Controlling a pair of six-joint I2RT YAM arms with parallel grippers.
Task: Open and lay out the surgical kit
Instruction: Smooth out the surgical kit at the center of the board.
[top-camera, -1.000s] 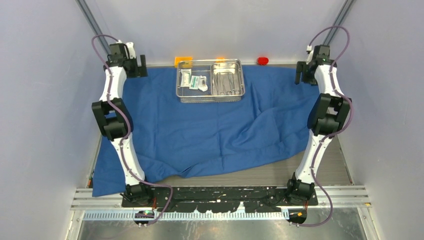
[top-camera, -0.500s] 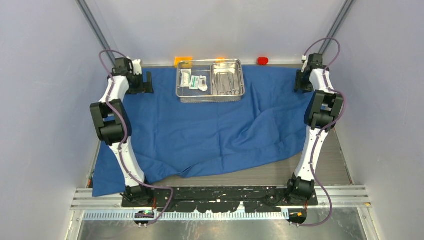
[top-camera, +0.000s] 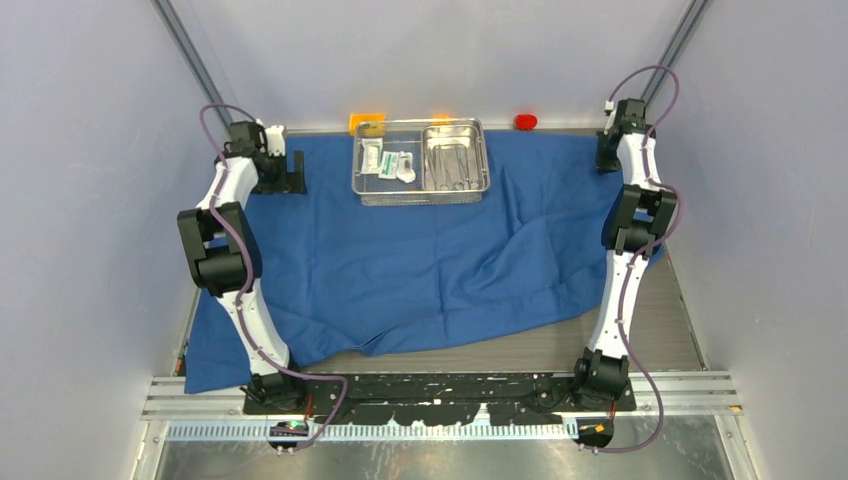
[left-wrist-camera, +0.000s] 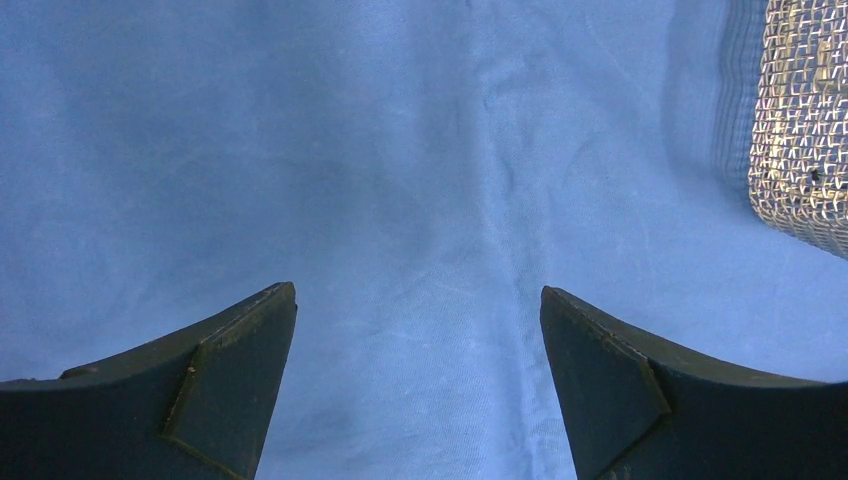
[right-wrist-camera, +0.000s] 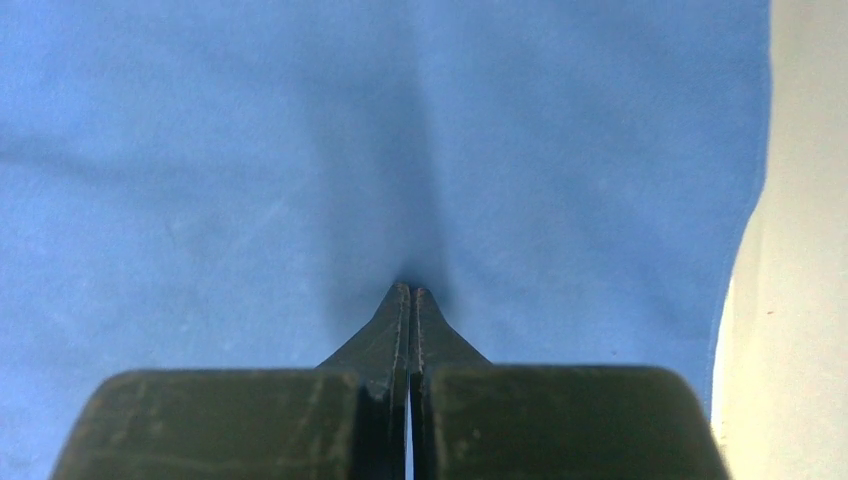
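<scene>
The blue cloth lies spread and wrinkled over the table, also seen in the wrist views. On its far middle stands the wire-mesh basket. It holds white packets and a smaller steel tray of slim metal instruments. My left gripper hangs open just above the cloth's far left part, nothing between its fingers. My right gripper is shut at the cloth's far right corner, its tips pinching a small ridge of fabric.
A red block and orange blocks sit by the back wall behind the basket. Bare table shows right of the cloth's edge. Walls stand close on both sides. The cloth's near left corner hangs toward the arm bases.
Both arms reached down to the cloth's far corners. The right gripper went from open to shut on the fabric. The left gripper stayed open, lower and nearer the cloth.
</scene>
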